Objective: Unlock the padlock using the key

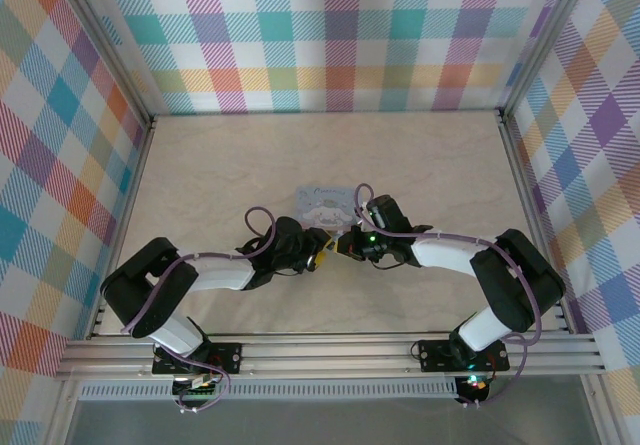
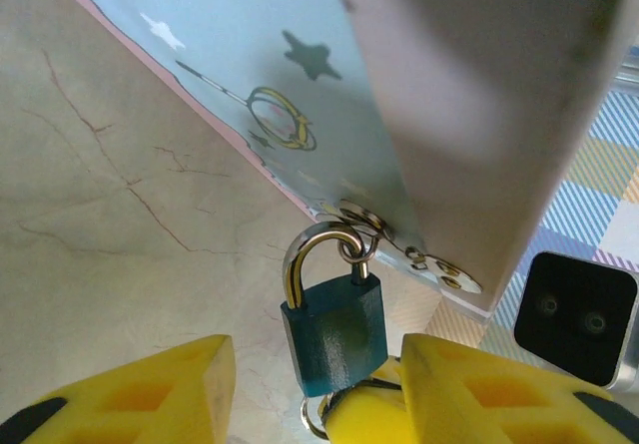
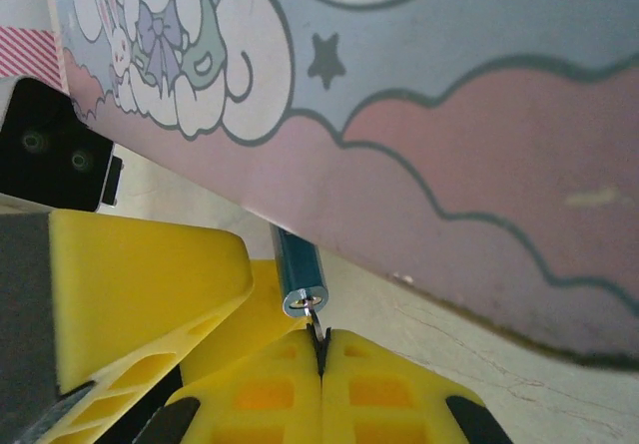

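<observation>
A pale blue tin (image 1: 328, 203) with a white cartoon bunny (image 3: 130, 25) and dark stars has a small blue padlock (image 2: 334, 329) with a silver loop hanging at 6 o'clock from its clasp (image 2: 399, 249). The left wrist view shows the left gripper (image 2: 315, 359) with its yellow fingers (image 2: 150, 394) spread apart and the padlock between them. The right wrist view shows the right gripper (image 3: 321, 364) pinched tight on the thin dark key (image 3: 318, 326), with the key's tip at the keyhole at 12 o'clock.

The padlock (image 2: 334, 334) is teal-blue, the starred tin (image 2: 230, 35) pale blue, walls (image 1: 340, 35) pastel plaid.
</observation>
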